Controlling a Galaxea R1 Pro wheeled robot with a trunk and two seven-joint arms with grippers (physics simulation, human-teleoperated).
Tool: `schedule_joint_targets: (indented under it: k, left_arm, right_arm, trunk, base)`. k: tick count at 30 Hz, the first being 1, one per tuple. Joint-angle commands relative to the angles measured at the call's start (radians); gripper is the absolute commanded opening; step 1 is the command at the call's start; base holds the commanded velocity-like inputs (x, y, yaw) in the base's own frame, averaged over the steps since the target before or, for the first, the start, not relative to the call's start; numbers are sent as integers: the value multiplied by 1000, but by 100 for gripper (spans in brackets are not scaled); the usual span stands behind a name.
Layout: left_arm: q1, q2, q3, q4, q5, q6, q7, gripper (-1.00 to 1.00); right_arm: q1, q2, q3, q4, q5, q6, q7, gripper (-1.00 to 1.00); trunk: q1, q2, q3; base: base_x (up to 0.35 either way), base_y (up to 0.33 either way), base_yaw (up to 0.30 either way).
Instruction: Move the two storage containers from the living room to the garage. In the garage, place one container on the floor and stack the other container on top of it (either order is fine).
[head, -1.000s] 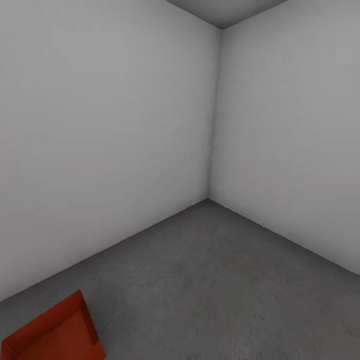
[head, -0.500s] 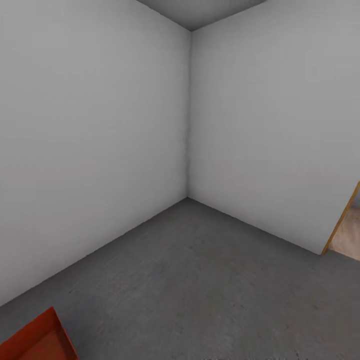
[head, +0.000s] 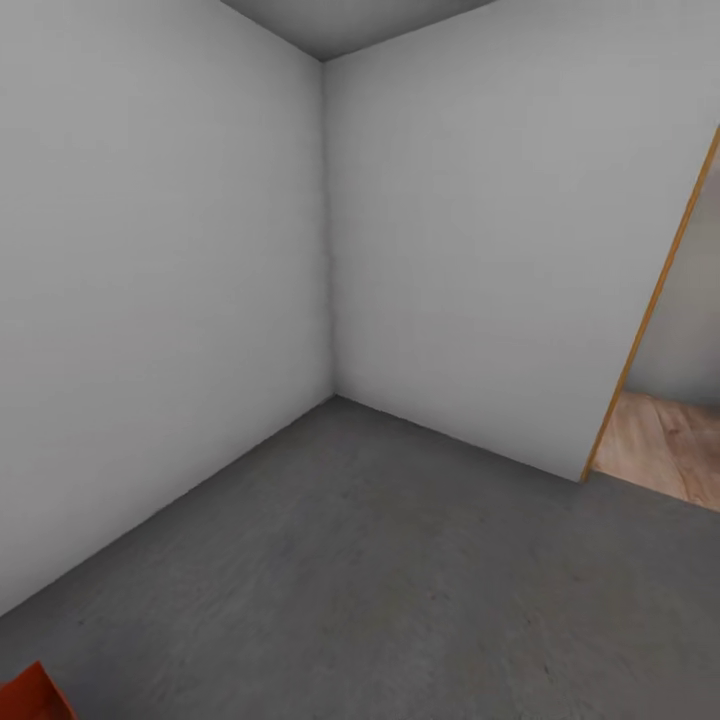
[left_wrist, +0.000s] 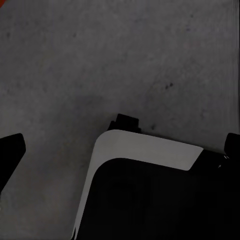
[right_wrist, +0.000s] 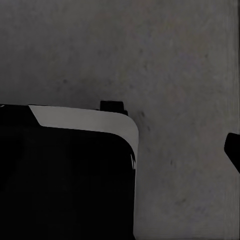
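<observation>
Grey concrete floor (head: 400, 590) spreads out ahead of me, running up to the bare white corner of the garage (head: 328, 300). Off to the right edge of that floor stands a wood-framed doorway (head: 650, 310), and through it light plank flooring (head: 665, 445) shows, which I judge to be the way to the living room.

One storage container (head: 30, 697) is just a sliver of orange-red at the floor's near left corner in my head view, sitting on the concrete. I can't see the second one from here, so my judgement is that I'm heading off to fetch it.

Both wrist cameras look down at mottled concrete and the dark bulk of my own base. On the left gripper (left_wrist: 120, 150) black fingertips sit far out at opposite edges of the picture, so those jaws stand wide apart with nothing between them. On the right gripper (right_wrist: 232, 157) I see one dark tip alone, so I cannot tell how those jaws stand.

To do this well, I'd square myself to the doorway before rolling, keep my base off the wooden jamb, and keep both arms tucked low. I'd also remember where that container sits, near the left wall, for stacking later.
</observation>
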Motion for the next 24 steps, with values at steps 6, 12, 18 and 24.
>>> schedule_joint_targets:
  k: [6, 12, 18, 24]
  left_arm:
    - [0, 0, -9, 0, 8, -3, 2, 100]
    - [0, 0, -9, 0, 8, -3, 3, 100]
    - [0, 0, -9, 0, 8, -3, 2, 100]
    - [0, 0, -9, 0, 8, -3, 3, 100]
  right_arm:
    - [-1, 1, 8, 3, -5, -4, -1, 100]
    - [-1, 1, 8, 3, -5, -4, -1, 100]
    - [-1, 1, 8, 3, -5, -4, -1, 100]
    - [-1, 1, 8, 3, -5, -5, -1, 100]
  trunk:
    - [0, -1, -1]
    - [0, -1, -1]
    - [0, -1, -1]
    - [0, -1, -1]
  base:
    - [0, 0, -300]
    - [0, 0, -300]
    - [0, 0, -300]
    - [0, 0, -300]
